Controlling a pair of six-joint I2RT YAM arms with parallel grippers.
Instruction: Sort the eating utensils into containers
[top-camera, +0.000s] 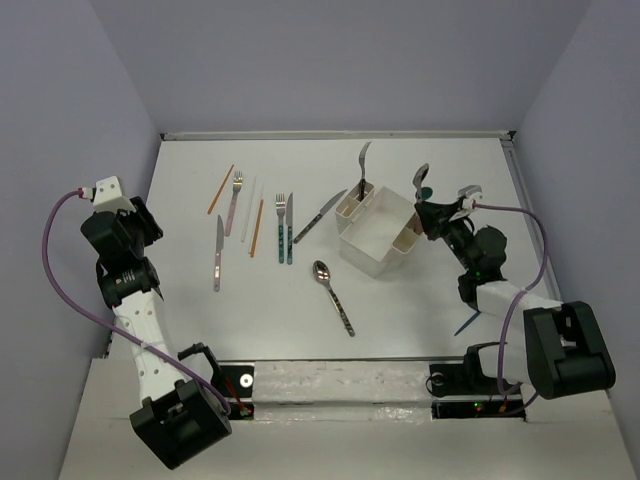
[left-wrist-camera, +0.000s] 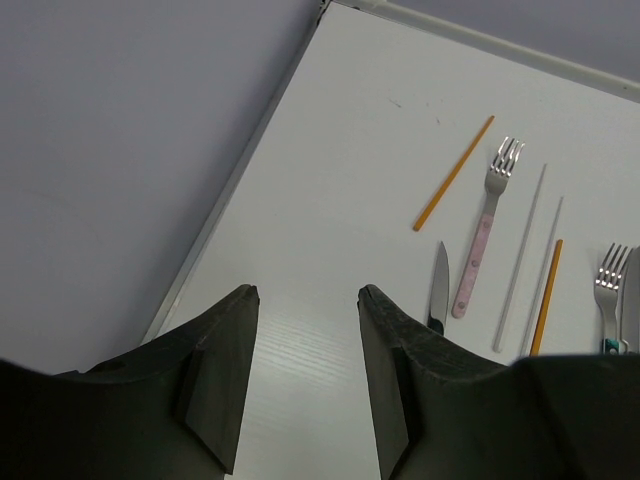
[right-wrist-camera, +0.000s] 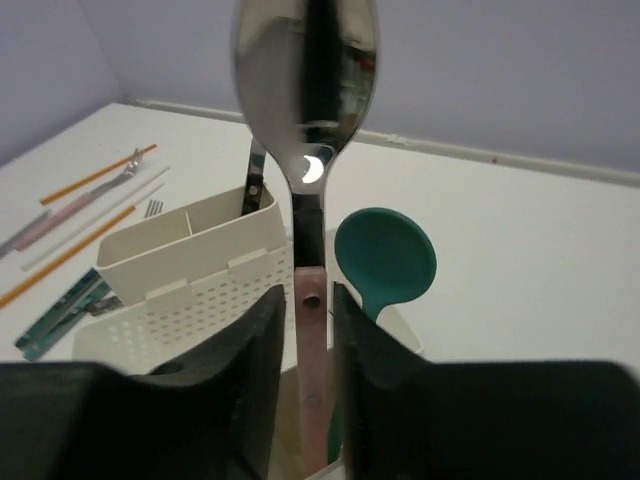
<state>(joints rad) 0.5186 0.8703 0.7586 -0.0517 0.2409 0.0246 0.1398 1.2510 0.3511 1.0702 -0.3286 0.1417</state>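
The white caddy (top-camera: 378, 232) stands right of centre; it also shows in the right wrist view (right-wrist-camera: 190, 270). My right gripper (top-camera: 432, 213) (right-wrist-camera: 305, 295) is shut on a pink-handled spoon (top-camera: 421, 180) (right-wrist-camera: 305, 80), held upright over the caddy's near end slot, beside a teal spoon (right-wrist-camera: 384, 260) standing in that slot. A fork (top-camera: 363, 160) stands in the far end slot. My left gripper (top-camera: 143, 222) (left-wrist-camera: 308, 292) is open and empty at the table's left edge. A dark-handled spoon (top-camera: 333, 295) lies in front of the caddy.
Left of the caddy lie an orange chopstick (top-camera: 221, 188), a pink fork (top-camera: 234, 200), white chopsticks (top-camera: 247, 205), a second orange chopstick (top-camera: 257, 228), a knife (top-camera: 218, 252), a teal fork (top-camera: 281, 225), a teal knife (top-camera: 290, 228) and a dark knife (top-camera: 320, 215).
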